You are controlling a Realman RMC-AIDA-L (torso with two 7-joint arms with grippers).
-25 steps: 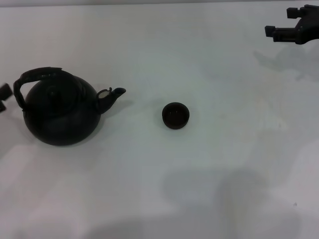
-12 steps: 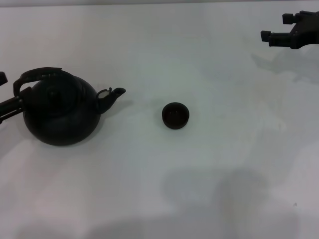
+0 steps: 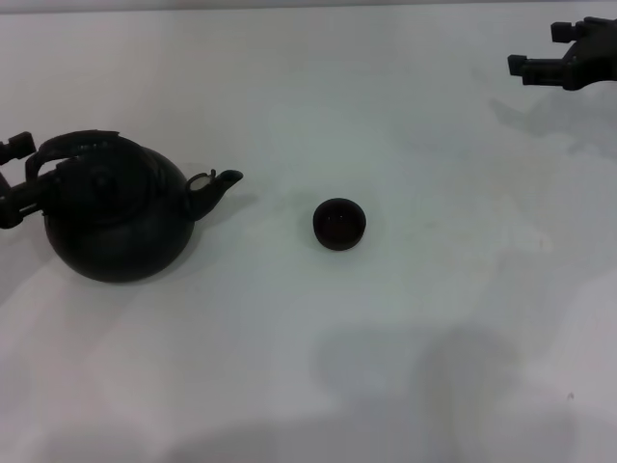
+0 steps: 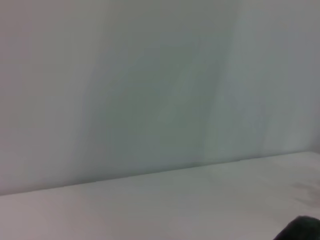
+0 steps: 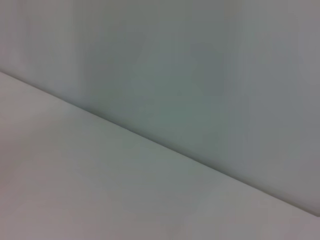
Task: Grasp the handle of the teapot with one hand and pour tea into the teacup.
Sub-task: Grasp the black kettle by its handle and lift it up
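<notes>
A: What's on the left?
B: The left gripper (image 3: pixel 17 178), jaws spread, straddles the black arched handle (image 3: pixel 72 145) of the round matte-black teapot (image 3: pixel 116 214) without closing on it.
A: And rightward?
B: The tiny dark round teacup (image 3: pixel 339 224) stands apart beyond the spout; the right gripper (image 3: pixel 540 50) hangs far right, jaws spread, empty

The left gripper (image 3: pixel 21 178) has closed in on the handle (image 3: pixel 60 148) of the teapot (image 3: pixel 116 217).
</notes>
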